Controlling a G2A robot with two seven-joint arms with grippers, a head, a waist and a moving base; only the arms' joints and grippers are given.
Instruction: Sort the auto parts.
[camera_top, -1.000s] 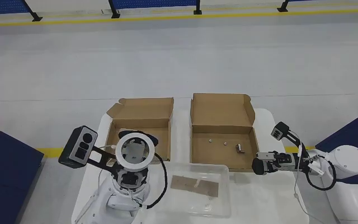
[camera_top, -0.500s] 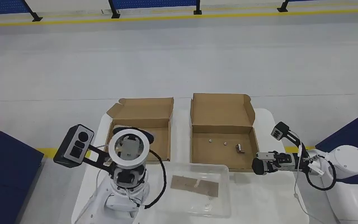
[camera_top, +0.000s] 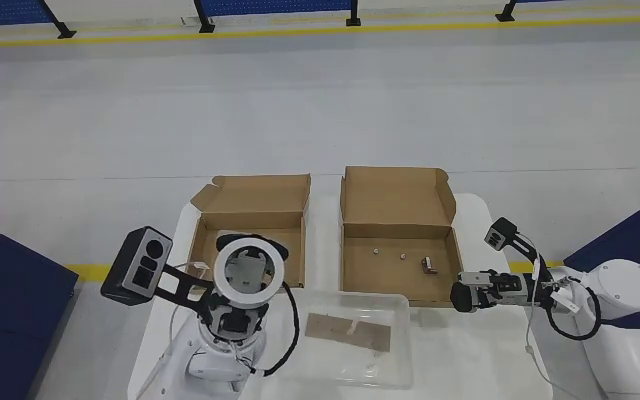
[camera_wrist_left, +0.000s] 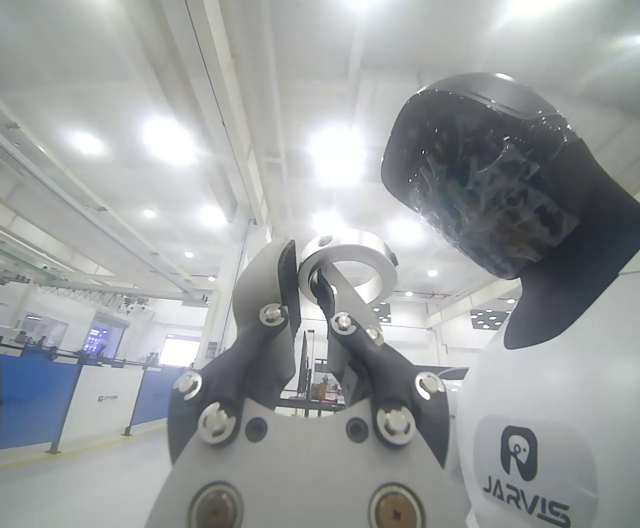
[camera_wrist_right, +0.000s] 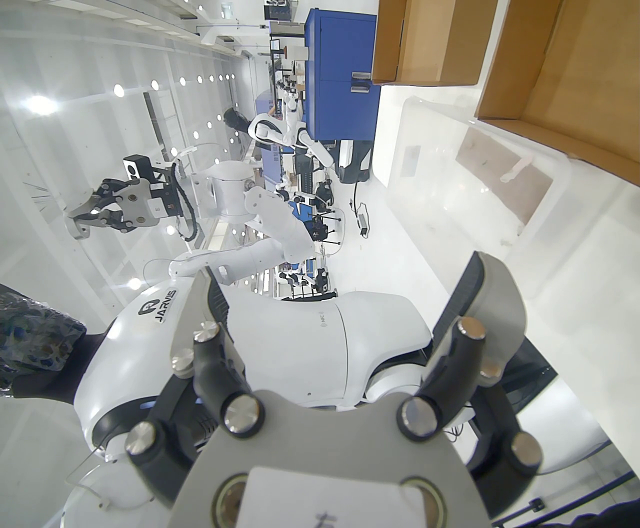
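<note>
A silver metal ring (camera_wrist_left: 350, 265) is held up in the air close to the overhead camera. My left gripper (camera_wrist_left: 305, 272) is shut on it, one finger inside the ring and one outside. From above, the ring (camera_top: 250, 277) hangs over the near left of the table, in front of the left cardboard box (camera_top: 250, 205). The right cardboard box (camera_top: 398, 215) holds three small parts (camera_top: 403, 256). My right gripper (camera_wrist_right: 345, 290) is open and holds nothing. It is held well above the table's right side (camera_top: 456, 296), beside the right box's near corner.
A clear plastic bin (camera_top: 395, 370) stands at the table's front, with a flat cardboard piece (camera_top: 347, 331) and a small pale part inside. The bin wall (camera_wrist_right: 450, 130) lies just ahead of my right gripper. Both box lids stand open at the back.
My left arm with the ring swayed slightly left, then came back right and a bit nearer. The right arm has not moved.
</note>
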